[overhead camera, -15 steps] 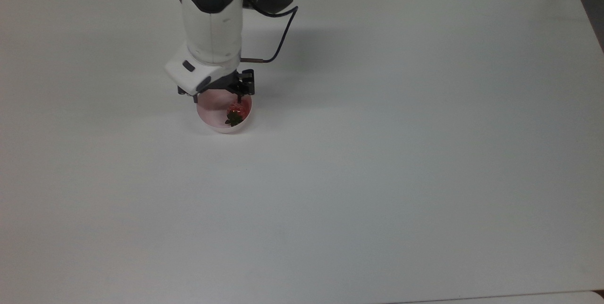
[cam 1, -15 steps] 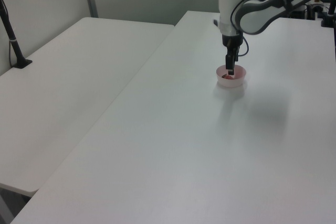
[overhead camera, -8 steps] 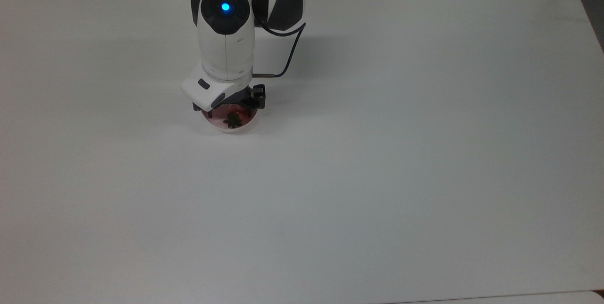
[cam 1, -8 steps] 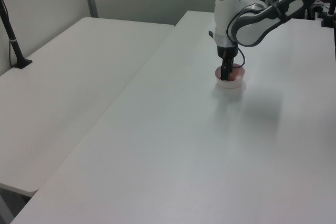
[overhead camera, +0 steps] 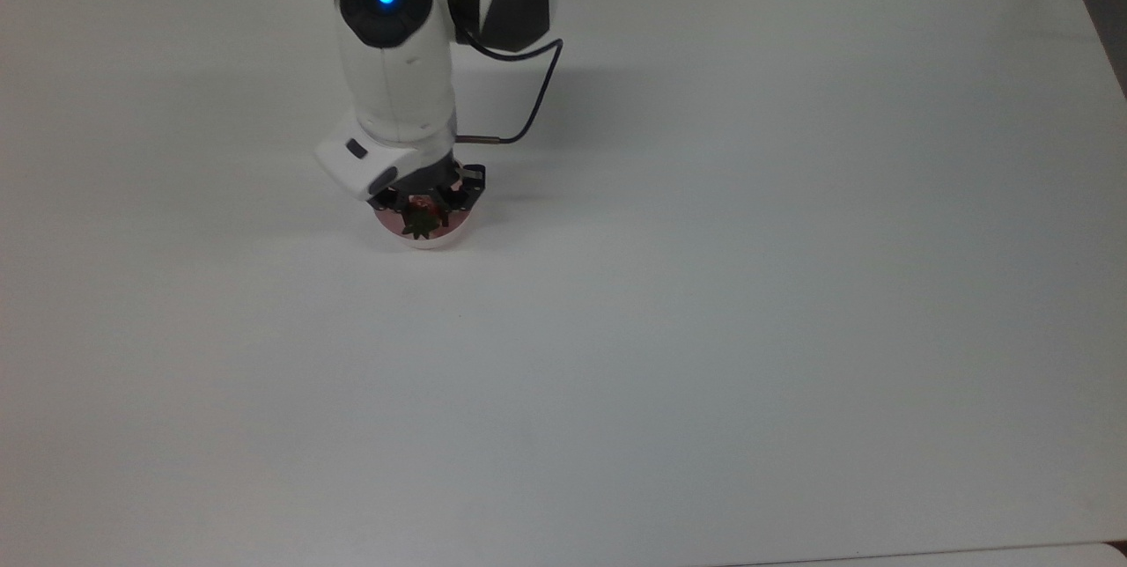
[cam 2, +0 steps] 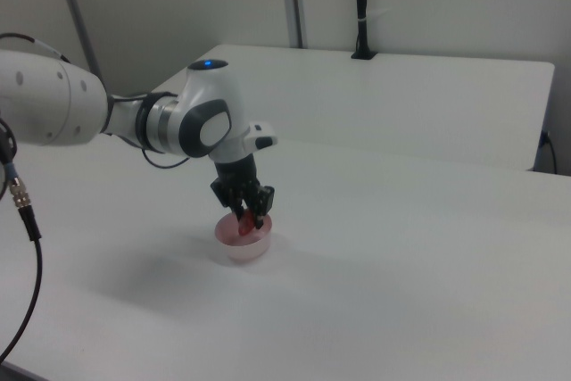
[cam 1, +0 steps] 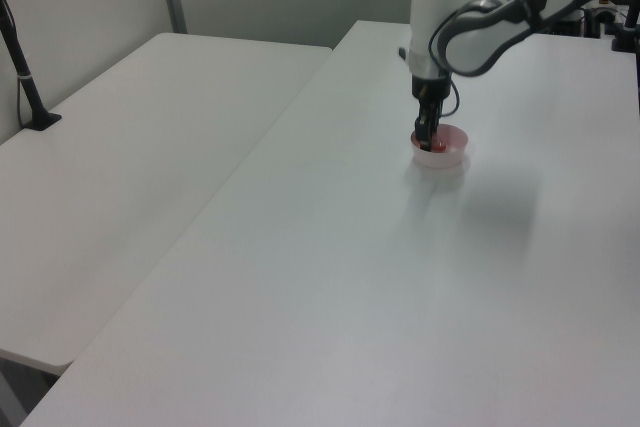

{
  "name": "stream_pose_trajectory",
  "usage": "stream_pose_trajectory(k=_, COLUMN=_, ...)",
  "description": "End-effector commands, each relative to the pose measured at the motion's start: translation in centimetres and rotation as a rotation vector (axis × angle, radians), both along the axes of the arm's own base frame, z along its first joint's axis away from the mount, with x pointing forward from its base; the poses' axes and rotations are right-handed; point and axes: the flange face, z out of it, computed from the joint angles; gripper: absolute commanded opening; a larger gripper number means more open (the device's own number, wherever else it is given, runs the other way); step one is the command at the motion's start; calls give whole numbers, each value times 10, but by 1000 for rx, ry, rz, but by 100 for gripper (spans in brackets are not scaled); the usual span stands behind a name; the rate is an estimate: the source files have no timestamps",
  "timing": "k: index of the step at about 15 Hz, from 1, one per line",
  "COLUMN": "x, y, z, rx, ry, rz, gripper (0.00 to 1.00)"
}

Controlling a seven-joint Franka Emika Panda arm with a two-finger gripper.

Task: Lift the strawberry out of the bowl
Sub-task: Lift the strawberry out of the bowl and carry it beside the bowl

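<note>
Pincer: the black two-finger pincer (cam 2: pixel 249 217) reaches down into the small round pale pink bowl (overhead camera: pixel 424 230), clenched on the small glossy red strawberry (overhead camera: pixel 422 215).
Strawberry: inside the bowl, between the fingers, its green cap showing in the top view.
Technique: lift straight up, keeping gentle pressure; the fruit looks slick.
Desk: smooth white desk (overhead camera: pixel 704 285).

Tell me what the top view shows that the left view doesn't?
The top view shows the small red strawberry's dark green leafy cap, held over the small round pale pink bowl, plus a black cable looping off the arm. The left view shows a second white table beside this one and a black post standing on it. Both show the white robot arm's gripper at the bowl on the white table.
</note>
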Motion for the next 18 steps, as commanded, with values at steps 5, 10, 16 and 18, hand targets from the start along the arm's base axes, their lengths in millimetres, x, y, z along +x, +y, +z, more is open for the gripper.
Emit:
stream_pose_trajectory(k=5, x=23, y=-81, z=52, rx=2, ry=-86, rz=-44, gripper=28)
stream_pose_trajectory(k=10, x=51, y=-114, z=-2, rx=-30, ry=-175, rz=-61, gripper=28)
stream_pose_trajectory(k=16, x=51, y=-112, z=9, rx=-39, ry=-182, rz=-38, gripper=100)
stream_pose_trajectory(k=18, x=40, y=-106, z=59, rx=-30, ry=-175, rz=-65, gripper=100)
